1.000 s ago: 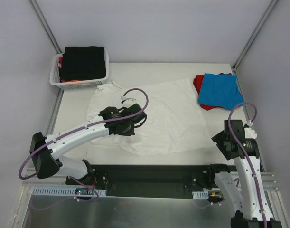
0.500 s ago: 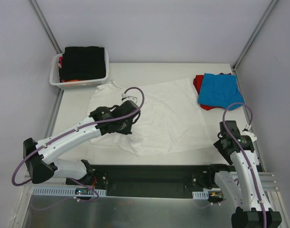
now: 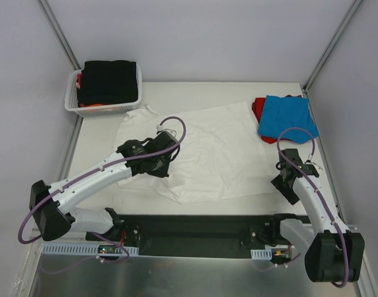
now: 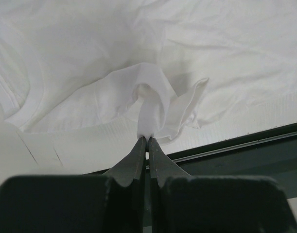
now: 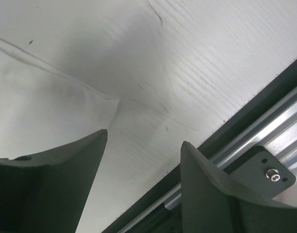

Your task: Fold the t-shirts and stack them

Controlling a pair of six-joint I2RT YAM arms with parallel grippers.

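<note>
White lattice basket (image 3: 72,103) holds black tee (image 3: 108,80) over orange one (image 3: 97,104); L tool (image 4: 147,138) clamped on white tee (image 4: 90,73), R tool (image 5: 144,138) apart.

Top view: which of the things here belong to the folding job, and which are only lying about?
Part of the job:
white t-shirt, pinched by the shut left gripper
blue t-shirt, lying on the red t-shirt
black t-shirt, inside the white basket
right gripper, open and holding nothing

Only lying about:
white basket
table
</note>
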